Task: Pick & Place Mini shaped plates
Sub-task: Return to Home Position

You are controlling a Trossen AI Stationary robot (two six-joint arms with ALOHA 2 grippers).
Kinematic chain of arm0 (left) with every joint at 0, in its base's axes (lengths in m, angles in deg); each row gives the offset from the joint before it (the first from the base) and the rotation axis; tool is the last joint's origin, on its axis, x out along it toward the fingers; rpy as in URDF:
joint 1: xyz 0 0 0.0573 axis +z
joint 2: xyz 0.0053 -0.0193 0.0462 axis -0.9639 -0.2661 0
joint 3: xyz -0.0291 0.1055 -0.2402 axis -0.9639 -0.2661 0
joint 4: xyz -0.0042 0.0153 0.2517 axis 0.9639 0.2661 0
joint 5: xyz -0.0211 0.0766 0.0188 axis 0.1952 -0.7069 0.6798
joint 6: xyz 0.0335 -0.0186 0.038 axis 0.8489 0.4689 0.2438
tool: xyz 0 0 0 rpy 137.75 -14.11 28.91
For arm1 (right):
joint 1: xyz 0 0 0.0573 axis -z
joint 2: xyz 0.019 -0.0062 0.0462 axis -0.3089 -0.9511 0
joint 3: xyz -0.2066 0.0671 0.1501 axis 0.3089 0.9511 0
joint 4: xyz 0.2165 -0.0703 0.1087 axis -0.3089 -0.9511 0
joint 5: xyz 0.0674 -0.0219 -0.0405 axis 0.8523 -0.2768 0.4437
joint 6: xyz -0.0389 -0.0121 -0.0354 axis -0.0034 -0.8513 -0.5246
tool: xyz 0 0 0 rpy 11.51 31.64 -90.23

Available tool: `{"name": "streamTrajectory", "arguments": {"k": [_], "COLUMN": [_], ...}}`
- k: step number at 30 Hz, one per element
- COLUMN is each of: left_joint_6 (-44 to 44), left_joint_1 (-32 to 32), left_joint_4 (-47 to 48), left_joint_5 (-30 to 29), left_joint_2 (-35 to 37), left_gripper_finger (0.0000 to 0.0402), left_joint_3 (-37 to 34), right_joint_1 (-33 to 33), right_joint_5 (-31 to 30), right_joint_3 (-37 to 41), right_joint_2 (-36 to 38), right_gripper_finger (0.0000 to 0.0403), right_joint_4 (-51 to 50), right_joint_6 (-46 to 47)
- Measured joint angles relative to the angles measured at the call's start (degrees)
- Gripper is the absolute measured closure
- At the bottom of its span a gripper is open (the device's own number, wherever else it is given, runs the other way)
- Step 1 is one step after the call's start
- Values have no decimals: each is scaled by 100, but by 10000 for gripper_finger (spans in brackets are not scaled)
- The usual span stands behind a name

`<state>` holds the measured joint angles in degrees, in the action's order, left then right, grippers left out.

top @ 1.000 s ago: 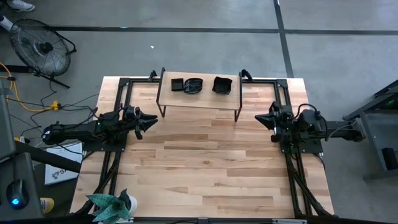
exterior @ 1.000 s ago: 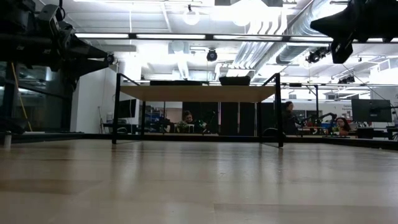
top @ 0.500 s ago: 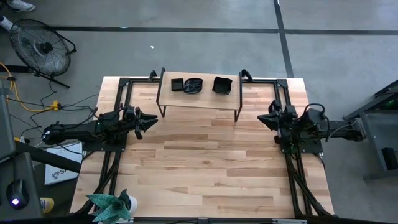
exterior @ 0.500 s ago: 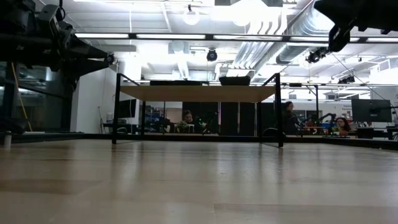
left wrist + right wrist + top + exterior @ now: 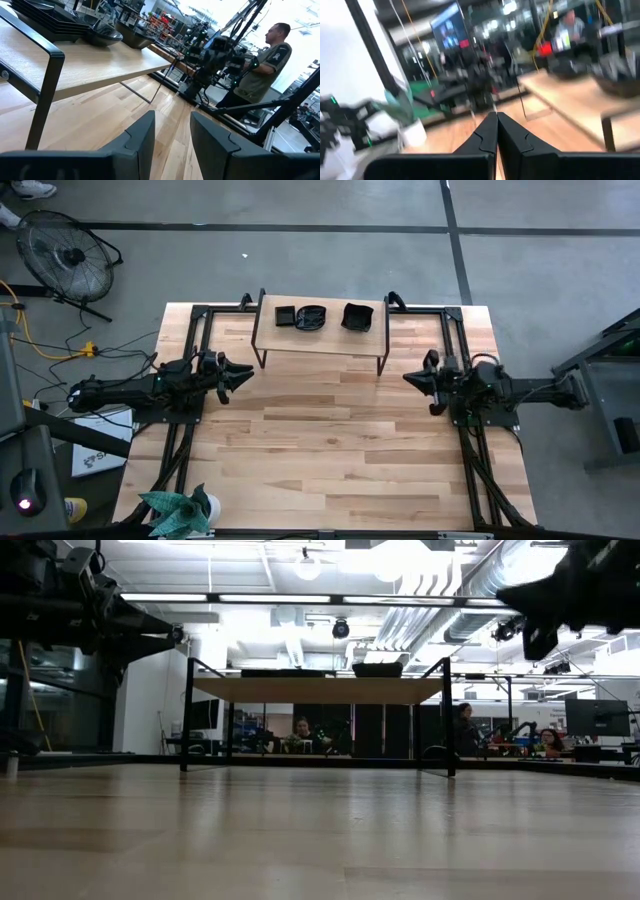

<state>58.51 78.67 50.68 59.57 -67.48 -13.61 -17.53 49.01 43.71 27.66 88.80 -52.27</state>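
On the raised light-wood shelf, the glossy black mini shaped plates sit stacked. The right gripper, fingers together, has swung slightly inward; the left gripper waits, fingers apart. Stacking looks done.

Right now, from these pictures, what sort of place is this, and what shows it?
Probably a robotics lab in an industrial hall: a left arm and a right arm work at a wooden table, with exposed ceiling ducts overhead and a person near a monitor behind.

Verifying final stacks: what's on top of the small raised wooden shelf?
Glossy black square-plate stack, leaf-like plate stack, larger squarish black dish. Plates beneath each top one are covered from above; counts unclear.
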Motion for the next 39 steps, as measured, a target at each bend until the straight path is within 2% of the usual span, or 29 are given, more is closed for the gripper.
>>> {"name": "streamTrajectory", "arguments": {"k": [3, 6, 9, 14, 39], "left_joint_6": [0, 0, 0, 0, 0], "left_joint_1": [0, 0, 1, 0, 0], "left_joint_4": [0, -1, 1, -1, -2], "left_joint_5": [1, 2, 2, 2, 1], "left_joint_2": [0, 0, 0, 0, 0], "left_gripper_finger": [280, 280, 280, 280, 280], "left_joint_3": [0, 0, 0, 0, 0], "right_joint_1": [121, 251, 335, 344, 340], "right_joint_5": [144, 294, 327, 365, 376], "right_joint_3": [0, 18, 211, 211, 208], "right_joint_2": [-4, 0, -4, -21, -127], "right_gripper_finger": [402, 402, 402, 399, 391], "right_joint_4": [-450, -488, -547, -1185, -1183], "right_joint_6": [108, 249, 447, 708, 618]}}
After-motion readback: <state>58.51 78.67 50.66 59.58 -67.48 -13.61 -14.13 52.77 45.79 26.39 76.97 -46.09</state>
